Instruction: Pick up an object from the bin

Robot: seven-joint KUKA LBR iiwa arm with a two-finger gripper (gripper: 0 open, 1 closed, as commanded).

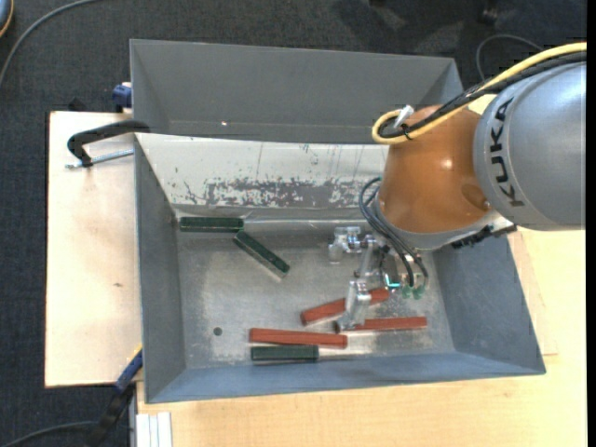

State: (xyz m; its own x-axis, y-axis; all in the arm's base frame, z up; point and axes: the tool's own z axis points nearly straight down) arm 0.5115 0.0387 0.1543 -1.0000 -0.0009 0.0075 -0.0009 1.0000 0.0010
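Wears an orange cover [430, 182] just above the metal pincer [355, 315]; bears black KUKA lettering [497, 154] on the grey arm [551, 110] beyond; trails a yellow cable [424, 119].

read: KUKA | on: grey arm casing [545, 147] | style: black capitals, running down the casing

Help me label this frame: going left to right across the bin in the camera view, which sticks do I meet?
Left to right: dark green stick by the back wall → tilted dark green stick → red stick and dark green stick together by the front wall → tilted red stick → red stick on the right.
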